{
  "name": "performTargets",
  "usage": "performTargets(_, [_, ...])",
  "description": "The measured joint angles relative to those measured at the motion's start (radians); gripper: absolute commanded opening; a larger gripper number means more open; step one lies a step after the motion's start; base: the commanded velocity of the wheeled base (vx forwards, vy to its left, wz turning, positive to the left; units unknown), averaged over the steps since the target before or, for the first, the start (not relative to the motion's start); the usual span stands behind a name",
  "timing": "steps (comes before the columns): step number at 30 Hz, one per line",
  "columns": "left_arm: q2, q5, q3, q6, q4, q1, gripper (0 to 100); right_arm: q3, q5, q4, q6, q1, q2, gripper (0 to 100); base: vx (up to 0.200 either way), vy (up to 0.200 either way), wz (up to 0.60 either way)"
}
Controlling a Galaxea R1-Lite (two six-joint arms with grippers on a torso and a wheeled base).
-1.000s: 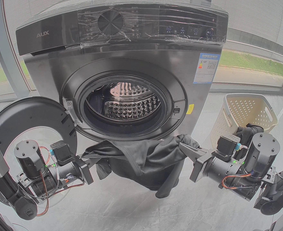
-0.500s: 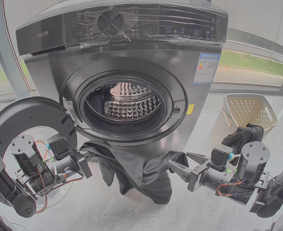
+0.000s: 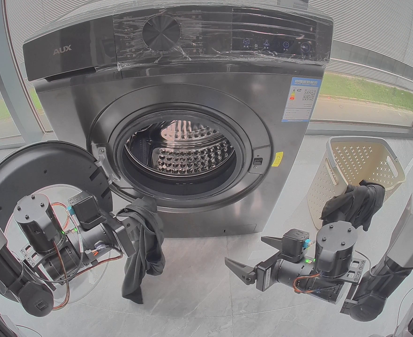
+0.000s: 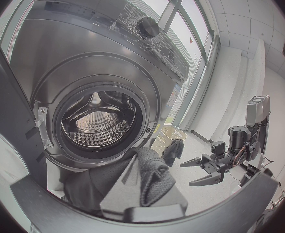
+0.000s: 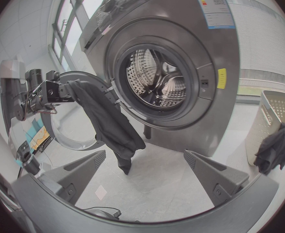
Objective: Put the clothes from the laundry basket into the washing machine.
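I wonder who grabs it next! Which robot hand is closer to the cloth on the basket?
Right. The right gripper hangs open a little left of the cloth; the left gripper is across by the door, holding another garment.

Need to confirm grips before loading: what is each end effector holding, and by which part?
The left end effector is shut on the dark garment, pinching a bunched upper edge; the rest hangs down. The right end effector is open, holding nothing.

Laundry rm — washing machine (image 3: 183,87), basket (image 3: 356,164)
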Motion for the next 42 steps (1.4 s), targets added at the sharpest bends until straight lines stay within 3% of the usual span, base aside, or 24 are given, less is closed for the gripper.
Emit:
performTargets(5, [0.001,0.003,-0.001,-0.001,0.000,-0.002,0,-0.013,0.045,-0.056,-0.053,0.009,0.052,100,0.000,0.000,0.00])
performTargets(13, [0.004,0.004,-0.004,-0.001,0.000,-0.003,0,-0.056,0.091,-0.089,-0.061,0.062,0.111,100,0.000,0.000,0.00])
performTargets(21, [0.006,0.004,-0.016,-0.002,0.001,-0.002,0,-0.117,0.097,-0.119,-0.060,0.127,0.193,100,0.000,0.000,0.00])
performTargets(42, [0.031,0.072,-0.055,-0.004,0.001,-0.008,0,-0.348,0.089,-0.125,-0.041,0.161,0.374,100,0.000,0.000,0.00])
